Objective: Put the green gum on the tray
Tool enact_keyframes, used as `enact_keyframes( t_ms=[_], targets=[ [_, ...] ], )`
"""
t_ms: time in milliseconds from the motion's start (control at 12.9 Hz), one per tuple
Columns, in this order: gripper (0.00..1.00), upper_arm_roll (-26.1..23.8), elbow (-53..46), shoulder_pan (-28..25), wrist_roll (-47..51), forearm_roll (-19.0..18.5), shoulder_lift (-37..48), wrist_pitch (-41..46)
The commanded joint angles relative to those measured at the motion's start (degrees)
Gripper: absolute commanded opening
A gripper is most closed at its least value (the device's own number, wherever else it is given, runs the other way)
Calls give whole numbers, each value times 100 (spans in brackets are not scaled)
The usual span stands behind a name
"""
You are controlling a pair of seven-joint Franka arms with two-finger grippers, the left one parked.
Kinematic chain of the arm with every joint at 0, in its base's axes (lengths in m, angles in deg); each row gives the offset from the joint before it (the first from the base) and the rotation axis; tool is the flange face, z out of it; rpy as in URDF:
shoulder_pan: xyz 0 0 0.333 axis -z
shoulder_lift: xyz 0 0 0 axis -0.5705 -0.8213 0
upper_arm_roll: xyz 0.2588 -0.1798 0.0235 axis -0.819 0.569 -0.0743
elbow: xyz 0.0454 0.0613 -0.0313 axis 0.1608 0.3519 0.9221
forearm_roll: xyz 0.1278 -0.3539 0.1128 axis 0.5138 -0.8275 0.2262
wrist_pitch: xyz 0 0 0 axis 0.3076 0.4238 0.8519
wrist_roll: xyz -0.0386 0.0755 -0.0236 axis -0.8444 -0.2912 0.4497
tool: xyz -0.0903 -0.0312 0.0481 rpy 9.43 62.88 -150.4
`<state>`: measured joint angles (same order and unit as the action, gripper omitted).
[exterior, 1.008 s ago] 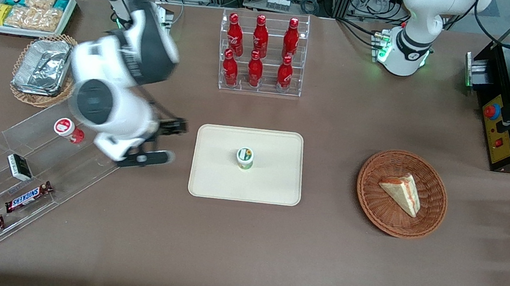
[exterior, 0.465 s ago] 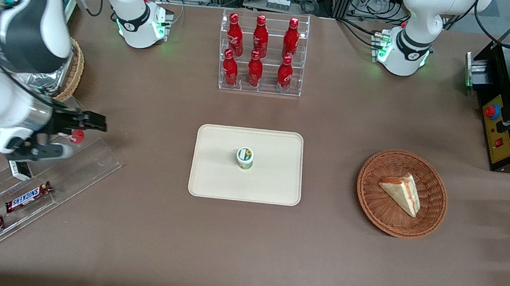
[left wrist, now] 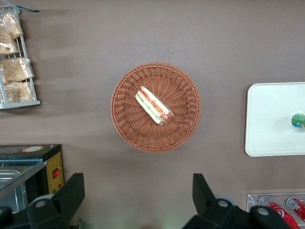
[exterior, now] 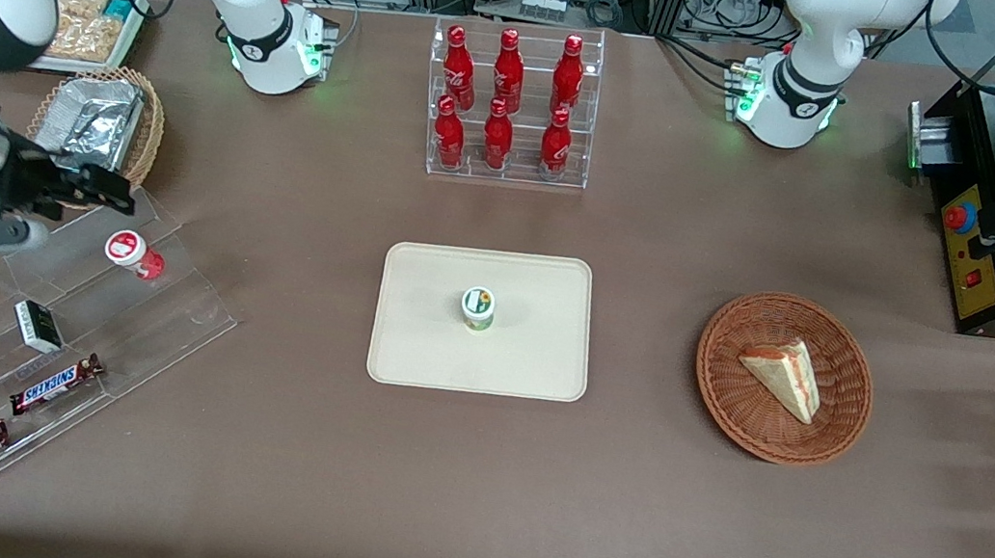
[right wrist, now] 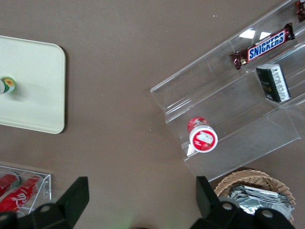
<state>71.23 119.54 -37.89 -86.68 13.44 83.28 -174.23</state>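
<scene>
The green gum stands upright on the beige tray, near its middle, with nothing touching it. The right wrist view shows the same canister on the tray, and the left wrist view shows the gum on the tray too. My right gripper hangs open and empty well away from the tray, toward the working arm's end of the table, above the upper step of the clear acrylic stand. Bare table shows between its two fingers.
A red gum canister stands on the acrylic stand with Snickers bars and small dark boxes. A foil-lined wicker basket sits beside the gripper. The red bottle rack and the sandwich basket flank the tray.
The right arm has swung away from the tray toward its own end of the table, with its gripper open and empty. The green gum has stayed put on the tray.
</scene>
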Motion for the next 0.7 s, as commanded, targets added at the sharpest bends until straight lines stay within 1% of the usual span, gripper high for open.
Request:
enact_keyframes(
  t_ms=[0,233,620],
  targets=[
    [100,-80,238,204,-48,-87,473,470],
    [100,-80,229,344,408,-183,658,876],
    [100,-133,211,538,628,-183,826,1325]
  ],
)
